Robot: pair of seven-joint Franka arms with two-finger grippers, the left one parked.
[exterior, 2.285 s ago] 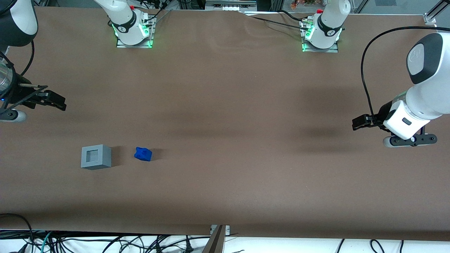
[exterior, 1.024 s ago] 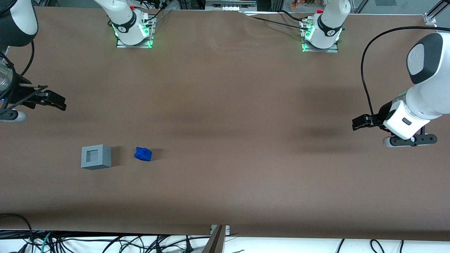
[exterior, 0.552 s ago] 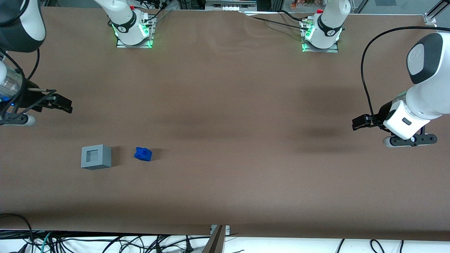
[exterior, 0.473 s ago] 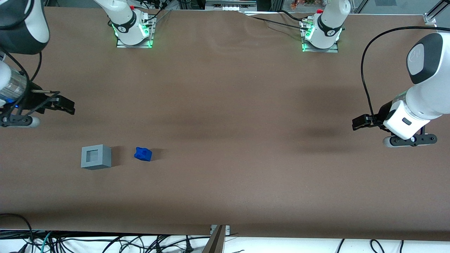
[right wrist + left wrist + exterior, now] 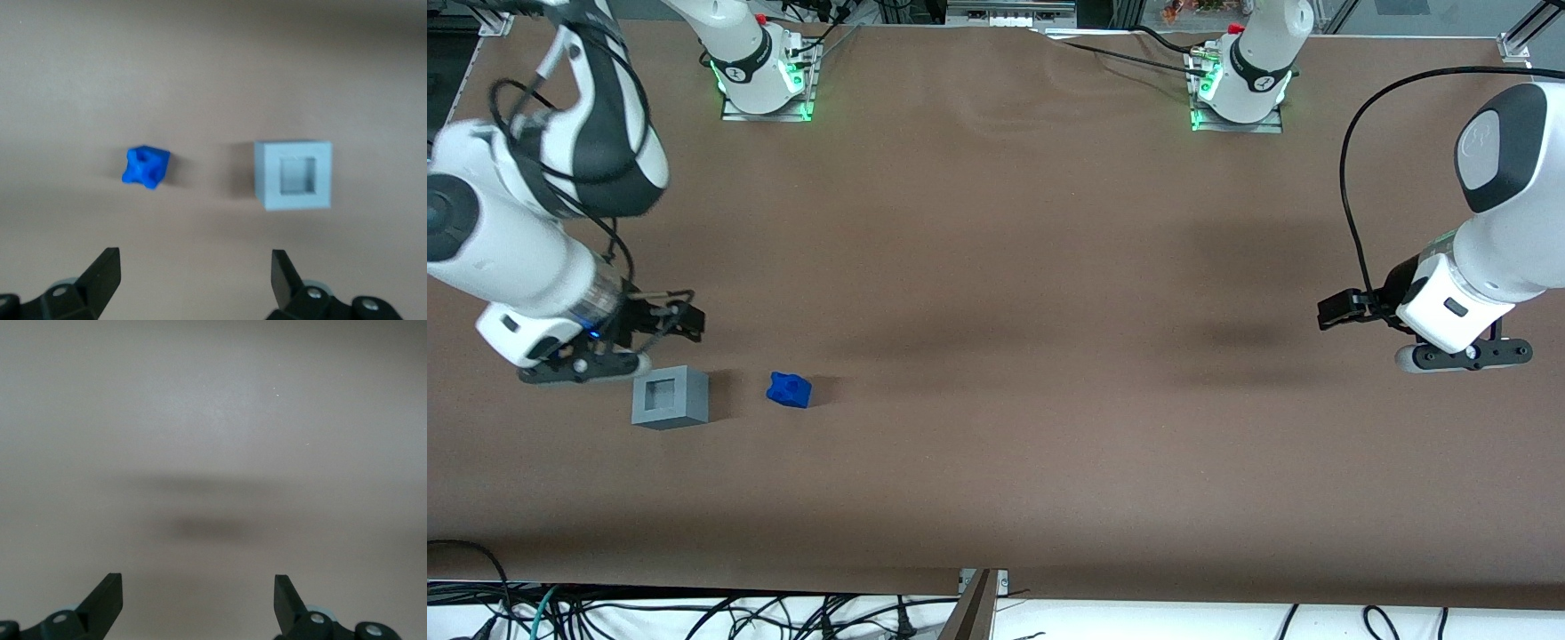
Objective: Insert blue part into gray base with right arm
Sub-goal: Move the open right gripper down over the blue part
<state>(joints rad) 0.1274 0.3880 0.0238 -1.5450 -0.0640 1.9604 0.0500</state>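
The blue part lies on the brown table beside the gray base, whose square recess faces up. Both also show in the right wrist view: the blue part and the gray base. My right arm's gripper hangs above the table, a little farther from the front camera than the gray base and close to it. Its fingers are spread wide with nothing between them, and it touches neither object.
Two arm bases with green lights stand at the table's edge farthest from the front camera. Cables lie below the nearest edge of the table.
My right arm has swung in from the table's end toward the gray base and nearer to the front camera. The blue part and gray base have not moved.
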